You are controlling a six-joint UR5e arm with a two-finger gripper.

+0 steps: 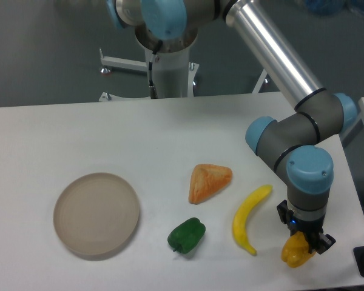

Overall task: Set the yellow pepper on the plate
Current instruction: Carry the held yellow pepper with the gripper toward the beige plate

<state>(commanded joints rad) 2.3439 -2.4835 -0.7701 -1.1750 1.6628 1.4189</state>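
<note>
The yellow pepper is at the front right of the table, right under my gripper. The dark fingers stand on either side of the pepper's top and appear shut on it. I cannot tell whether the pepper rests on the table or is lifted. The plate, a round beige dish with a low rim, lies at the front left, far from the gripper, with nothing on it.
A yellow banana lies just left of the gripper. A pale-orange wedge and a green pepper sit between the gripper and the plate. The table's right edge and front edge are close to the gripper.
</note>
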